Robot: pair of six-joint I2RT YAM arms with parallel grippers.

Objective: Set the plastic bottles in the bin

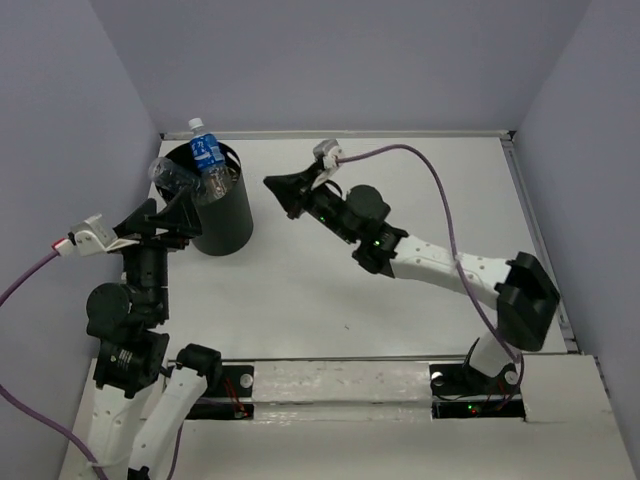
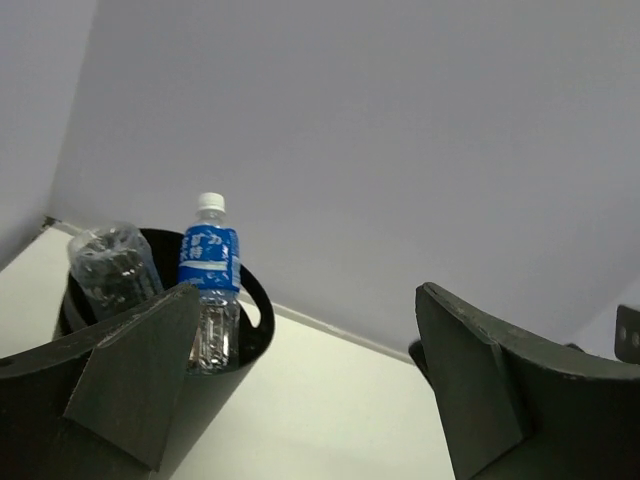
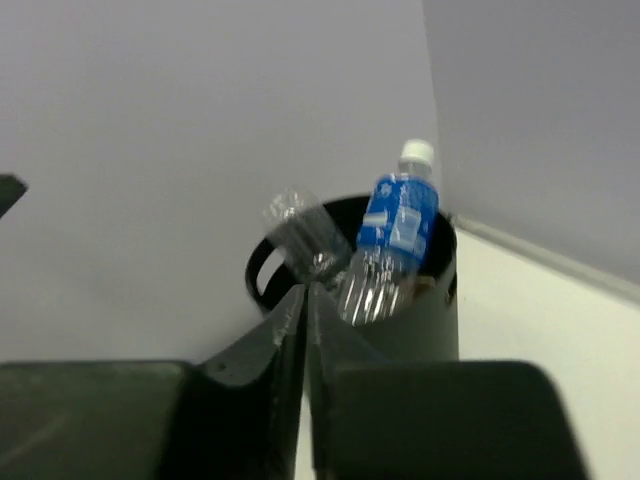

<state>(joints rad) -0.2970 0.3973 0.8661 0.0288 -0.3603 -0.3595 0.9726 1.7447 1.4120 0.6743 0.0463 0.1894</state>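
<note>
The black bin (image 1: pixel 225 225) stands at the far left of the table. A clear bottle with a blue label and white cap (image 1: pixel 209 160) sticks up out of it, leaning on the rim. A clear crinkly bottle without a label (image 1: pixel 172 175) pokes out over its left rim. Both bottles and the bin show in the left wrist view (image 2: pixel 209 262) and the right wrist view (image 3: pixel 398 222). My left gripper (image 1: pixel 180 215) is open and empty, just left of the bin. My right gripper (image 1: pixel 282 192) is shut and empty, to the right of the bin.
Grey walls enclose the table at the back and both sides. The bin (image 3: pixel 425 320) has cut-out handles near its rim. The right arm (image 1: pixel 440 260) stretches across the middle of the white table (image 1: pixel 400 200).
</note>
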